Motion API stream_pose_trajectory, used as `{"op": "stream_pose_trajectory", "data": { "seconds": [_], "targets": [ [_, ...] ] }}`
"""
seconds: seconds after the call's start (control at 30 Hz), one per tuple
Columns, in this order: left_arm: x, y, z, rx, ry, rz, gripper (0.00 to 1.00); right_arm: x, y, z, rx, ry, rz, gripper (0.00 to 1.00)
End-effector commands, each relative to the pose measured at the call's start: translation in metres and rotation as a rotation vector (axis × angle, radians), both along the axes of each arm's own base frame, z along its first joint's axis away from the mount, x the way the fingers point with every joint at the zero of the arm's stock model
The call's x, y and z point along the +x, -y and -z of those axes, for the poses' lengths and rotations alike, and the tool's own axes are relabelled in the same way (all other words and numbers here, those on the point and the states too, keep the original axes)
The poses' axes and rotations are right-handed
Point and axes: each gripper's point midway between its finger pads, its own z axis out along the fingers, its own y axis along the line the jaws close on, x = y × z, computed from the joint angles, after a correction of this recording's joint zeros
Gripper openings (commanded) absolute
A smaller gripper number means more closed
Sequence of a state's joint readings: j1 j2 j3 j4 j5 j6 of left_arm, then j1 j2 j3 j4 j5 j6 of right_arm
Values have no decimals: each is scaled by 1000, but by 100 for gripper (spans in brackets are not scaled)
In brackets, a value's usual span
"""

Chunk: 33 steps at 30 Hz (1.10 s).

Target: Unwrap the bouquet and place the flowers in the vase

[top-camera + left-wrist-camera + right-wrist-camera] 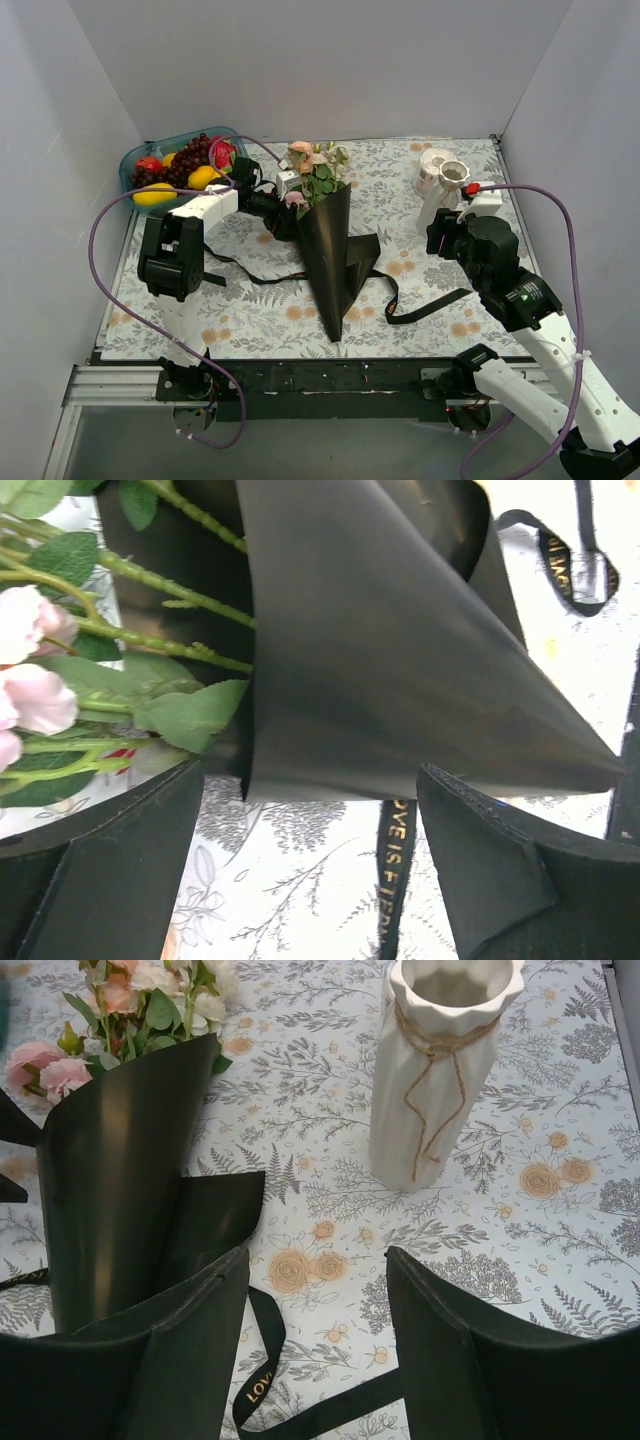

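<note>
In the middle of the table (390, 190), the bouquet (325, 215), lying on its side in its black paper cone (335, 260): point toward the near edge, open mouth toward the far side. At the mouth, the flowers (315, 165), pink and cream with green leaves, stems going inside the paper. Loose on the cloth around the cone, the black ribbon (425, 305). Just left of the cone's mouth, the left gripper (310, 780), fingers spread wide, the paper's edge between the tips but not pinched. At the far right, upright, the vase (430, 1080), white, with twine at the neck. On its near side, the right gripper (318, 1260), also spread, holding nothing. In the far left corner, a teal fruit bowl (128, 165).
</note>
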<state>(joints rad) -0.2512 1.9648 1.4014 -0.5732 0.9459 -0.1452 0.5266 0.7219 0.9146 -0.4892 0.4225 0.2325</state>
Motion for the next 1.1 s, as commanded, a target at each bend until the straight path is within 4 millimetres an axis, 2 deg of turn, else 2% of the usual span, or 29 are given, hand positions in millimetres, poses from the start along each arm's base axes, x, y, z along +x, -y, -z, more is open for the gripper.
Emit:
{"op": "stream_pose_trajectory", "data": {
  "seconds": [0.0, 0.1, 0.37, 0.5, 0.53, 0.57, 0.9, 1.07],
  "targets": [
    [29, -12, -26, 78, 204, -58, 88, 1, -2, -7, 30, 41, -5, 64],
    [41, -19, -37, 42, 231, -88, 88, 1, -1, -7, 27, 44, -3, 64],
    [13, -10, -25, -23, 75, 8, 82, 1, -1, -5, 32, 41, 6, 60],
    [4, -7, -27, -53, 28, 64, 75, 1, 0, -5, 29, 39, 12, 57],
    [-1, -7, -25, -49, 19, 87, 70, 1, 1, -6, 29, 39, 12, 57],
    [-3, -6, -22, -47, 3, 94, 70, 1, 1, -5, 30, 38, 12, 56],
    [18, -4, -20, -37, 57, 36, 71, 5, -8, -8, 43, 41, -20, 54],
    [11, -1, -14, -43, 29, 50, 69, 5, -10, -9, 43, 42, -27, 50]
  ]
}}
